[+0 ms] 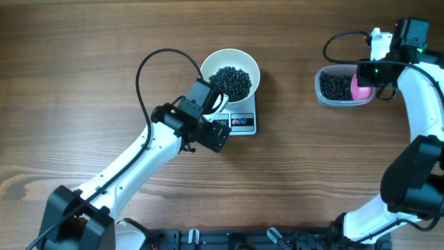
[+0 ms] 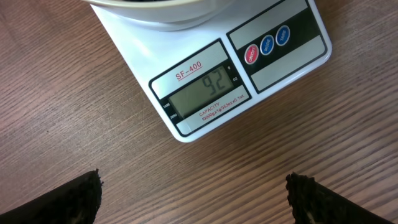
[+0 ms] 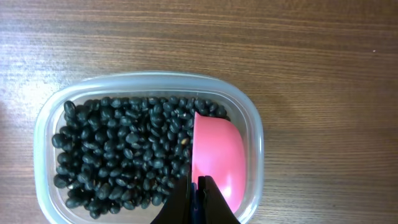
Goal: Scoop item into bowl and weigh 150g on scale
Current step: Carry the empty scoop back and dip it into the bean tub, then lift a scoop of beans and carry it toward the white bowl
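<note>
- Round glossy white bowl (image 1: 251, 62) sits on the far part of the small flat white rectangular kitchen scale (image 1: 243, 122), approx. mid-table.
- Tiny round black beans (image 1: 231, 82) lie heaped inside the bowl as a dark pile, below rim level.
- In the left wrist view, the scale's grey display reads 92. "SF-400" is printed above it, w/ one red and two blue round buttons to its right.
- Left fingers (image 2: 74, 202) are spread wide and released, holding nothing. The tips hang over bare wooden table (image 2: 62, 93) just near of the scale's display edge, not touching it.
- In the overhead view the left arm reaches in from near-left, its wrist just left of the scale.
- Clear rounded-rectangular plastic tub (image 3: 149, 78) stands far right on the table, well apart from the scale.
- More black beans fill most of the tub.
- Small pink scoop (image 3: 217, 158) is in the tub's right end, its left edge against the beans.
- Right fingers (image 3: 177, 208) are clenched on the scoop's blue handle (image 3: 198, 200), only a sliver of which shows between them.
</note>
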Controlling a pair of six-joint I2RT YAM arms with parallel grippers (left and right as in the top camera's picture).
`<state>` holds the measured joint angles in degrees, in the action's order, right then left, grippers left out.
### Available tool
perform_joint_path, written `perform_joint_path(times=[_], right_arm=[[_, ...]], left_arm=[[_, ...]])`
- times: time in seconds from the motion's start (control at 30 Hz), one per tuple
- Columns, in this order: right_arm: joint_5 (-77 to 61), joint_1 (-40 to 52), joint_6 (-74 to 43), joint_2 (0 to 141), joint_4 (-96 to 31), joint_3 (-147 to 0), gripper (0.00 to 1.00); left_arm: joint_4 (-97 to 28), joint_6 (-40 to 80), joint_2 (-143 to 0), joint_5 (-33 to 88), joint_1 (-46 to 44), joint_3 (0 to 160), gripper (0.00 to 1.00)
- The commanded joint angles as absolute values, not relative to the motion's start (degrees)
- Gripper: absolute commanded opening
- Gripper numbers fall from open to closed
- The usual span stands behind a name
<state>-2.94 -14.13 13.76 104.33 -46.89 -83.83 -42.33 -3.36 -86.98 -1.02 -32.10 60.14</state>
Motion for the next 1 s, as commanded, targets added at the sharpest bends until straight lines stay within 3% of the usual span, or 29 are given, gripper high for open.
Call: perform_joint_path(times=[0.0,0.17,0.43,0.97], right_arm=[[-6.0,-14.1,10.3,108.9,-48.5,-83.1,0.04],[-23.4,-14.1,5.7,110.6,-50.0,-83.1,0.04],[-29.7,-15.8,6.0,110.6,-51.7,-83.1,0.04],[-49.8,-31.8,6.0,110.7,-50.9,-83.1,0.04]], left_arm=[[-42.2,-4.0,-86.0,-0.7,-32.0,59.9,1.0],[-42.2,-4.0,-86.0,-0.7,-32.0,59.9,1.0],[-42.2,-4.0,-86.0,-0.7,-32.0,59.9,1.0],[-42.2,-4.0,-86.0,-0.7,-32.0,59.9,1.0]])
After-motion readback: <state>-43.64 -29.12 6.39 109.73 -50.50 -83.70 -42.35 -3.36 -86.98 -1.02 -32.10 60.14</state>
